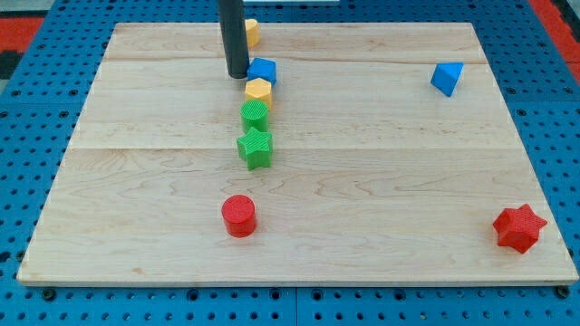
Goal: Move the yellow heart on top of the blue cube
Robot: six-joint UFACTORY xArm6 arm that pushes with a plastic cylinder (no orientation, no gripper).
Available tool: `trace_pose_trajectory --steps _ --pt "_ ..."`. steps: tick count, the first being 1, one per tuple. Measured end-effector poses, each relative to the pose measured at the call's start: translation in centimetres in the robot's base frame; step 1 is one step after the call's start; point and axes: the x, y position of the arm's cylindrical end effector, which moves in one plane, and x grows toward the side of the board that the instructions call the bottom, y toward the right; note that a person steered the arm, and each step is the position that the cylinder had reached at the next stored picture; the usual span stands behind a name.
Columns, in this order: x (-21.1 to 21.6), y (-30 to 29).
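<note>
The yellow heart (252, 33) lies near the board's top edge, partly hidden behind my rod. The blue cube (263, 70) sits just below it, a little to the view's right. My tip (237, 74) rests on the board right beside the blue cube's left side and below the yellow heart. A yellow hexagon (258, 91) touches the cube's lower edge.
Below the hexagon a green round block (255, 114) and a green star (256, 148) form a column. A red cylinder (239, 215) sits lower centre. A blue triangular block (446, 78) is upper right. A red star (519, 227) is at the lower right corner.
</note>
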Motion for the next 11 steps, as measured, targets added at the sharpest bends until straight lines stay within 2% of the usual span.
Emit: trace_pose_trajectory --steps 1,2,3,5,6,7,9,11 --pt "-3.0 -3.6" --pt "-8.8 -7.8" --pt "-11.1 -5.9" --pt "-9.6 -1.2" --pt "-10.8 -1.4" --pt "-11.0 2.1" --pt "-8.3 -0.1" --pt "-6.8 1.2"
